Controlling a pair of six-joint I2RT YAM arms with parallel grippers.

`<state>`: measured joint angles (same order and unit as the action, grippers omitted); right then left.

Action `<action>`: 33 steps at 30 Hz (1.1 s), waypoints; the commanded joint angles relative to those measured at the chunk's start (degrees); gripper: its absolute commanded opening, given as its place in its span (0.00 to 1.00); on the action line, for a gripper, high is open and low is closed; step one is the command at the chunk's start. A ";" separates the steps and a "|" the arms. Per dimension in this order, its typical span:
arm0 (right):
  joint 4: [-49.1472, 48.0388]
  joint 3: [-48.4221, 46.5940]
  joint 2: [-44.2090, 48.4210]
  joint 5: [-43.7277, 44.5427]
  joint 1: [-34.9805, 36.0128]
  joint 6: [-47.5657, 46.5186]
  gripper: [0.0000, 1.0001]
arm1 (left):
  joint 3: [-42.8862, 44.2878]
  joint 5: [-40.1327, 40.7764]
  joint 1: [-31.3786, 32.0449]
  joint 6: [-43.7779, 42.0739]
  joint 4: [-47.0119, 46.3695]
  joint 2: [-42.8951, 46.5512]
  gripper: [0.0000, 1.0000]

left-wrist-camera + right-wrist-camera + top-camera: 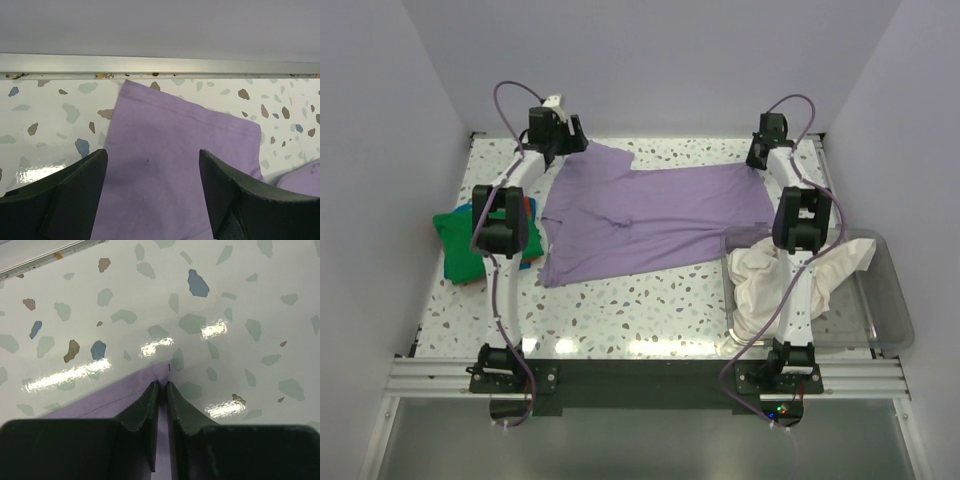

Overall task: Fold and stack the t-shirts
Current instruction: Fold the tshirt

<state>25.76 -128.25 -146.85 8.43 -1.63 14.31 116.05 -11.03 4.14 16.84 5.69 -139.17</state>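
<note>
At the centre of the worktop [650, 300], top view, the lavender t-shirt [650, 215] is lying spread out. The green t-shirt [455, 240] is sitting at 9 o'clock and the cream t-shirt [770, 275] in the clear bin [895, 310] at 4 o'clock.

Left wrist view: the left gripper [151, 160] is standing spread astride a far corner.

Right wrist view: the right gripper [163, 387] is pinching the opposite corner.

The cloth is likely handling light and limp, so the corners are offering the surest hold.

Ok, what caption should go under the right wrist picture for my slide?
Right gripper pinching a corner of the purple t-shirt on the speckled table.
</note>
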 commanded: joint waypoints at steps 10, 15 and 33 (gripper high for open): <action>3.86 7.74 6.30 0.89 -0.04 -0.77 0.00 | 5.41 4.26 -0.71 -1.99 -13.69 -6.71 0.79; 4.74 8.80 7.27 -0.51 -0.04 -0.42 0.00 | 8.22 3.82 -0.63 -1.72 -16.50 -9.97 0.77; 5.00 6.08 6.22 -4.21 -0.04 3.89 0.00 | 13.68 2.85 1.66 -1.11 -16.33 -16.39 0.69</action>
<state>26.70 -120.84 -141.99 6.20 -1.72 16.99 126.61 -8.08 4.93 15.86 -7.68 -154.98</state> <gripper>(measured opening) 0.018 0.693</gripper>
